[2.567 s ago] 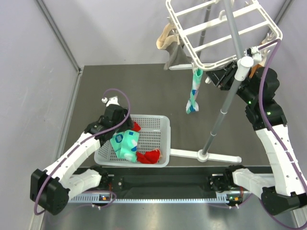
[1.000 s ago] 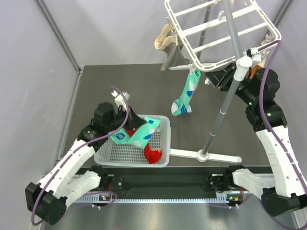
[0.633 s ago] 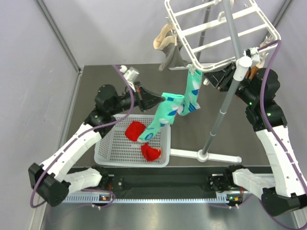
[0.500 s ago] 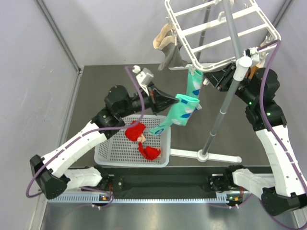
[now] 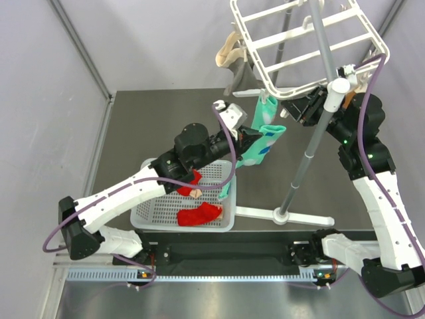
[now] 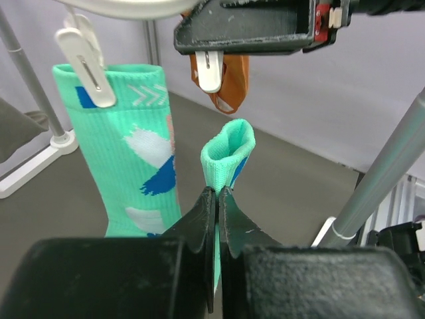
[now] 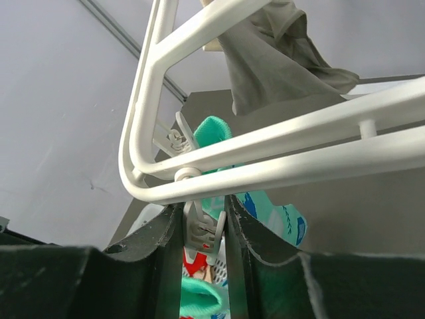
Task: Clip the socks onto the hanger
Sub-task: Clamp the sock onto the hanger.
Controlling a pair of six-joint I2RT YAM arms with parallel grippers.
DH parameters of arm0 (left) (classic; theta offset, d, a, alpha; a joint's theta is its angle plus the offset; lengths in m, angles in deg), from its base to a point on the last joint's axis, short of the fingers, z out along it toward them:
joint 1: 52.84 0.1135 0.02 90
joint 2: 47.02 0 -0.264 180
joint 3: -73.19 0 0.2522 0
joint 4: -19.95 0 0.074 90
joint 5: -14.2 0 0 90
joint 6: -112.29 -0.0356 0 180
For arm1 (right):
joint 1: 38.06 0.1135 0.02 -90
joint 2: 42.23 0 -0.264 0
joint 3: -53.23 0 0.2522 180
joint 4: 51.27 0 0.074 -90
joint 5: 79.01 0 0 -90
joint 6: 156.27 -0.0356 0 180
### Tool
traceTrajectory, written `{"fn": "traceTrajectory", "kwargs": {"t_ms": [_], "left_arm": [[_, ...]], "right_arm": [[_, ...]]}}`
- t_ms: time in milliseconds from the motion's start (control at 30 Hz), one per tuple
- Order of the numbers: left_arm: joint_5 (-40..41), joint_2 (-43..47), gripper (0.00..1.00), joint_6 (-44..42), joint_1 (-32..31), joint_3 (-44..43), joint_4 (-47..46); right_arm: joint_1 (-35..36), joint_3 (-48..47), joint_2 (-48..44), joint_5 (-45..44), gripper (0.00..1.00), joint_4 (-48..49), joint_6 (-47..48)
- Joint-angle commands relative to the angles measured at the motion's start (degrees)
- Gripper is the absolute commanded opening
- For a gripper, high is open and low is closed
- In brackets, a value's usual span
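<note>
Left pincer (image 6: 216, 193) is clamped shut on a mint-green sock (image 6: 229, 149), which is held cuff-up above the counter's middle. A second mint sock (image 6: 133, 166) is pegged to the hanger (image 7: 299, 166) just beside it. The right pincer (image 7: 202, 219) is closed on an empty clip (image 7: 202, 234) under the frame's corner. An orange-brown sock (image 6: 229, 83) is hung just behind the held cuff, and the grey pole (image 5: 307, 156) is stood to its right. Two red socks (image 5: 199, 214) are seen in the white basket (image 5: 156, 211) at the counter's near edge.
</note>
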State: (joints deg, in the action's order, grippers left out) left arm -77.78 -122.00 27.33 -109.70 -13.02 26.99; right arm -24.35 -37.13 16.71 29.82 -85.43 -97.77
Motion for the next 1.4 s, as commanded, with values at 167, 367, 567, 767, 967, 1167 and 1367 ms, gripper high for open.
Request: {"fn": "traceTrajectory", "kwargs": {"t_ms": [167,367,567,767,967,1167,1367], "left_arm": [[0.83,-1.48,0.00,-3.89,-0.18,-3.67,-3.91],[-5.39,-2.19,0.00,-4.60,-0.09,-4.55,-4.35],[-7.34,-2.45,0.00,-6.08,-0.09,-4.37,-6.37],[-10.57,-3.15,0.00,-5.40,0.87,-6.21,-5.41],[-20.69,-4.12,0.00,8.22,7.90,-6.49,-8.82],[-25.51,-2.54,0.00,12.62,11.24,-3.67,-12.26],[-34.58,-4.03,0.00,15.88,12.39,-4.29,-14.01]], "right_arm": [[0.52,-1.01,-0.66,4.11,0.00,3.18,0.30],[0.44,-0.66,-0.31,8.23,0.00,5.02,1.18],[0.52,-0.57,-0.75,9.47,0.00,5.29,1.45],[0.44,-0.48,-1.10,12.28,0.00,6.43,2.50],[0.52,-0.57,-1.90,12.81,0.00,6.69,3.03],[0.44,-2.15,-1.72,12.72,0.00,4.76,4.08],[0.44,-1.01,-2.60,13.42,0.00,5.19,4.44]]}}
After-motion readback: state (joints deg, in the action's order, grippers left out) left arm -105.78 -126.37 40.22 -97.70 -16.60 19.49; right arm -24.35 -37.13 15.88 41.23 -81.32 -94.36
